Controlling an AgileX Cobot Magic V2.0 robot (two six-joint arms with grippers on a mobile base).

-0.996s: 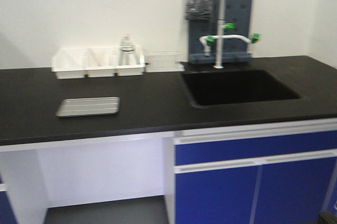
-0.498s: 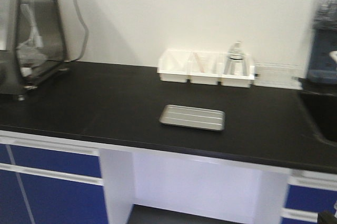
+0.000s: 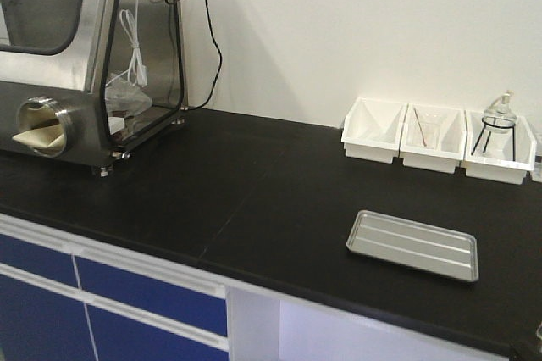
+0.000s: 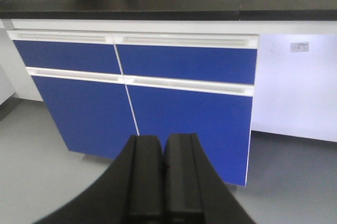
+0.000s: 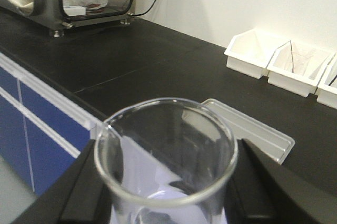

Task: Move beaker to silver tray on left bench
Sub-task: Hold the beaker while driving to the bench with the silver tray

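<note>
Currently I have the right gripper (image 5: 167, 197) clamped on the beaker (image 5: 166, 145): one smooth, clear glass cylinder with a rounded lip, held upright and not touching the tray. One silver tray (image 3: 412, 245), flat metal, ribbed and round-cornered, lies on the matte black top of the left bench (image 3: 254, 200). Three white plastic bins (image 3: 368, 151) stand in a row by the wall. Left gripper (image 4: 163, 176): black jaws pressed together, holding nothing.

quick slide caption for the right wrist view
Right gripper holds the beaker upright, with the empty silver tray on the black bench just behind it.
</note>
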